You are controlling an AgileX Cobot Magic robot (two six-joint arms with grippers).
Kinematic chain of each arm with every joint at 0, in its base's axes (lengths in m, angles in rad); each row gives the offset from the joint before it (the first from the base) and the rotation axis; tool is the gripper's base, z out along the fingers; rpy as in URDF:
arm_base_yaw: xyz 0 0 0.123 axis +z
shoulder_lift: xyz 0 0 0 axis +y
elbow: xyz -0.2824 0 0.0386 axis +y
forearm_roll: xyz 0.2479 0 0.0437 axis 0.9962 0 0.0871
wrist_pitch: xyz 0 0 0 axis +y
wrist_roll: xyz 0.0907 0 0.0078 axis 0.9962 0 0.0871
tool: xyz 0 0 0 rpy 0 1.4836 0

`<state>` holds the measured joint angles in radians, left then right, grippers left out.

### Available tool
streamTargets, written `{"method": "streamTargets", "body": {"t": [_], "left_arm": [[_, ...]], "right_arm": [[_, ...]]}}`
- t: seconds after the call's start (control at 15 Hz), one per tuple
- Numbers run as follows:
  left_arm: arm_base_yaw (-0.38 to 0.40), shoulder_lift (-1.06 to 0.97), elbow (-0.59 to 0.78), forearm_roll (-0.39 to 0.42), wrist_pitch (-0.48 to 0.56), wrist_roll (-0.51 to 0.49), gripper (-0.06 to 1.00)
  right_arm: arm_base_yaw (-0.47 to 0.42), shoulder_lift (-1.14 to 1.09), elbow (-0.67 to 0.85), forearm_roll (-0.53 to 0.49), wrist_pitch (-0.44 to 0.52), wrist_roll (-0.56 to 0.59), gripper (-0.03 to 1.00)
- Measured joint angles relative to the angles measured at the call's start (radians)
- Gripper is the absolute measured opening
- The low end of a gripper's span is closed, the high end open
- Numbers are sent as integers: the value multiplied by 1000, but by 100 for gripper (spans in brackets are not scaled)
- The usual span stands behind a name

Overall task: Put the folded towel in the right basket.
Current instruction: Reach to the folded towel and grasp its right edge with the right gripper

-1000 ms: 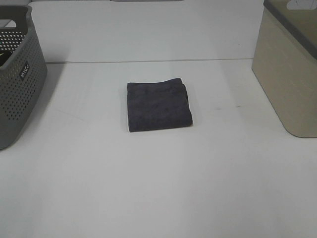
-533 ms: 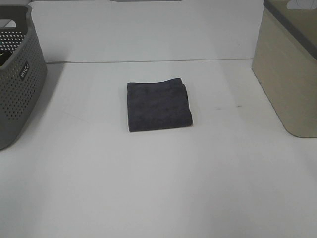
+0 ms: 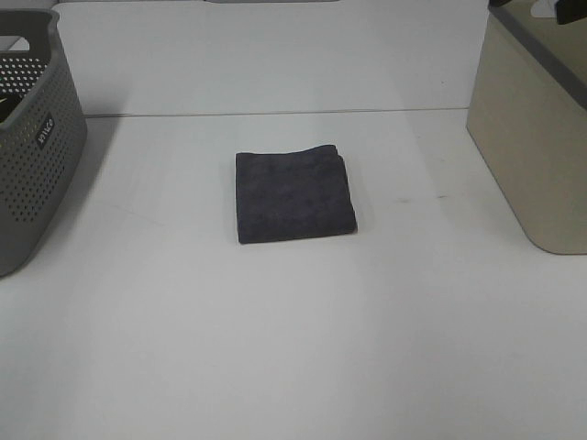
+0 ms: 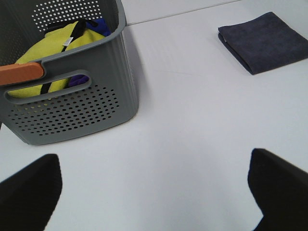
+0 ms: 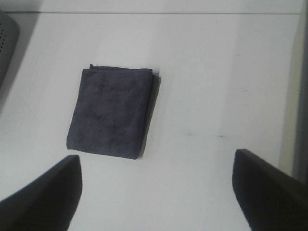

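The folded dark grey towel lies flat on the white table, midway between the two baskets. It also shows in the left wrist view and the right wrist view. The right basket is beige with a dark rim and stands at the table's right edge. My right gripper is open and empty, high above the table, with the towel ahead of it. My left gripper is open and empty, near the grey basket and far from the towel.
A grey perforated basket stands at the left edge and holds yellow and blue cloth. A dark part of the right arm shows over the beige basket's top. The beige basket's wall edges the right wrist view.
A dark part of the right arm has come into view at the top right, above the beige basket. The towel and both baskets have not moved.
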<state>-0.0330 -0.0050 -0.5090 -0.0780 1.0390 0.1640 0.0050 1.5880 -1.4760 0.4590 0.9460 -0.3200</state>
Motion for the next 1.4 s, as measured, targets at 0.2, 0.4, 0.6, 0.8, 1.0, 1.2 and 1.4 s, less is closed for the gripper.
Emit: {"method": "streamTargets", "body": {"t": [0.2,0.4,0.6,0.8,1.0,1.2,1.4], "left_arm": [[0,0,0,0,0,0,99],[0,0,0,0,0,0,99],[0,0,0,0,0,0,99],[0,0,0,0,0,0,99],[0,0,0,0,0,0,99],[0,0,0,0,0,0,99],[0,0,0,0,0,0,99]], "right_arm": [[166,202,-155,6,11,0,77],[223,327,-230,11,28,0,77],[228,473,-320,14,101,18,77],[228,603,-410,14,149,29,77],[228,722,-495,14,168,60,77],[225,868,-625,14,199,73,77],[210,943,-693,18,215,90,77]]}}
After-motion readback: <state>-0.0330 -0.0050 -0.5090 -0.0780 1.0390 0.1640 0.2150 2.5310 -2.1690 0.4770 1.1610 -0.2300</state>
